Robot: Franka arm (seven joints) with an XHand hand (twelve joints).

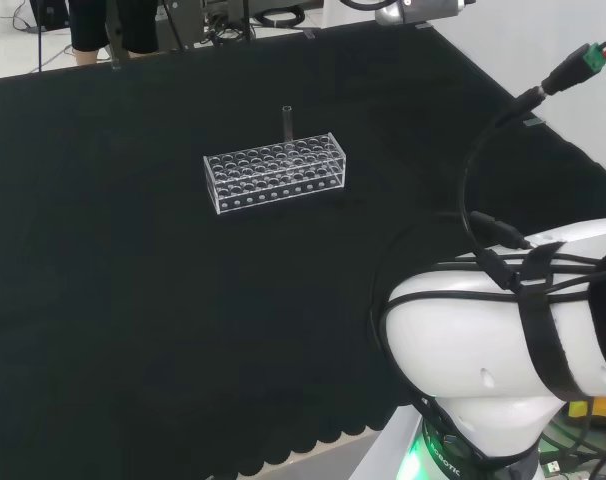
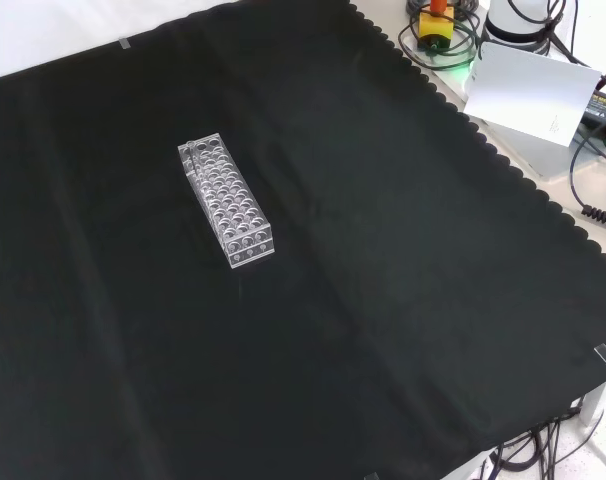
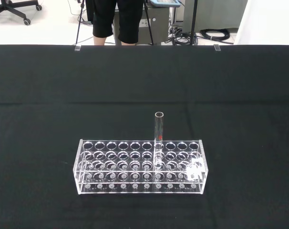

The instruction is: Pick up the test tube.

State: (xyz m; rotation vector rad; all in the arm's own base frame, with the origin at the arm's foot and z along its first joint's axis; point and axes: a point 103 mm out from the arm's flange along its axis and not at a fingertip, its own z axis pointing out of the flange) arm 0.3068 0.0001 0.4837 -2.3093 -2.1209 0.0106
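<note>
Clear tube (image 3: 159,131) upright in perforated rack (image 3: 140,167)

The test tube (image 3: 159,138) is a slim, clear glass tube with an open round mouth, standing upright in a hole of a clear plastic rack (image 3: 140,167) that has several rows of round holes. In the head view the tube (image 1: 287,122) rises well above the rack (image 1: 275,171) from its far row, somewhat right of the middle. The rack lies on the black cloth of the worktop; in the front view the rack (image 2: 226,202) runs slantwise, left of centre.
</note>
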